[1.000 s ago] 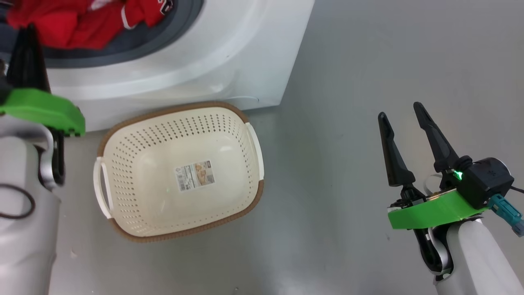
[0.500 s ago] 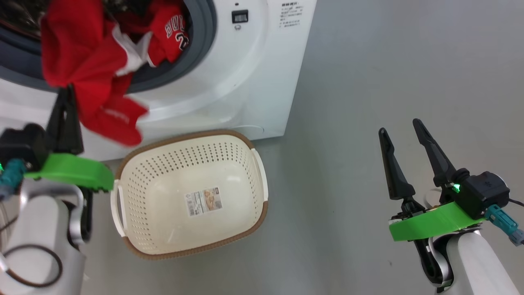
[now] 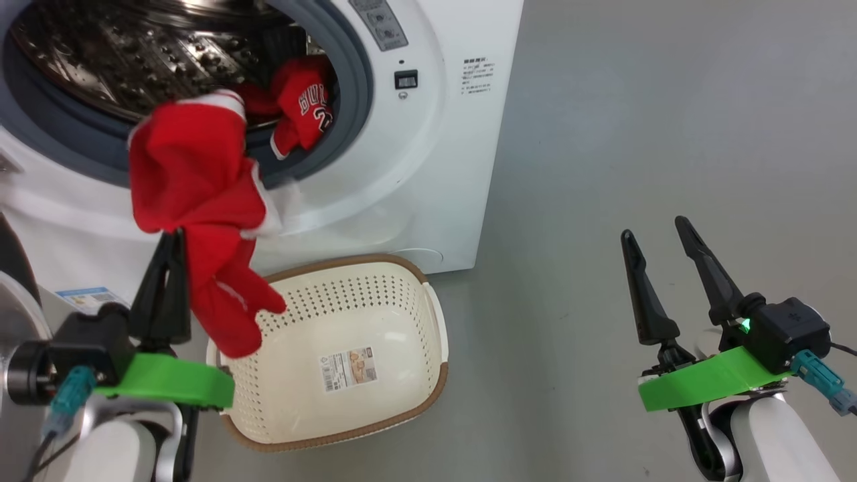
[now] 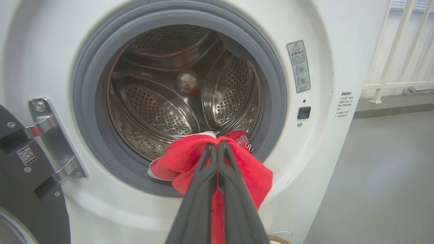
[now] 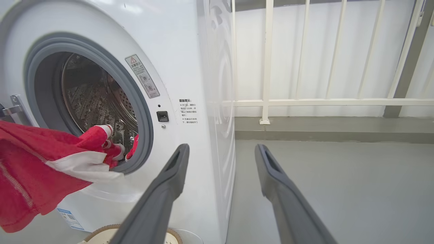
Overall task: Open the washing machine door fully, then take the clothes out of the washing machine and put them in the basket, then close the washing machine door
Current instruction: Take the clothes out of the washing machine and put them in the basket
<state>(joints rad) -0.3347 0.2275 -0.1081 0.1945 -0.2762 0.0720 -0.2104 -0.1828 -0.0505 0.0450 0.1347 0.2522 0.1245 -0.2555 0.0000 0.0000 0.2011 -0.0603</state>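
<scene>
- Head view: the left gripper [image 3: 174,234] had its two fingers pinched tight on the clothes [image 3: 194,194], a bright red bundle with white trim. It hung in front of the washing machine [image 3: 435,154], with its lower end over the left edge of the basket [image 3: 408,268]. Another bit of red jersey with white lettering sat at the lower right of the round opening. The right gripper [image 3: 653,229] was well off to the right over the grey floor [image 3: 636,120], fingers spread, nothing in them.
- Left wrist view: red cloth bunched out on both sides of the closed fingers, just near of the grey ring. The perforated steel drum [image 4: 162,108] was behind it, and the washing machine door [image 4: 27,210] was swung open on the left.
- Right wrist view: fingers were apart. The red cloth with a white strip was on the left, in front of the opening, and a white railing [image 5: 268,61] stood far right.
</scene>
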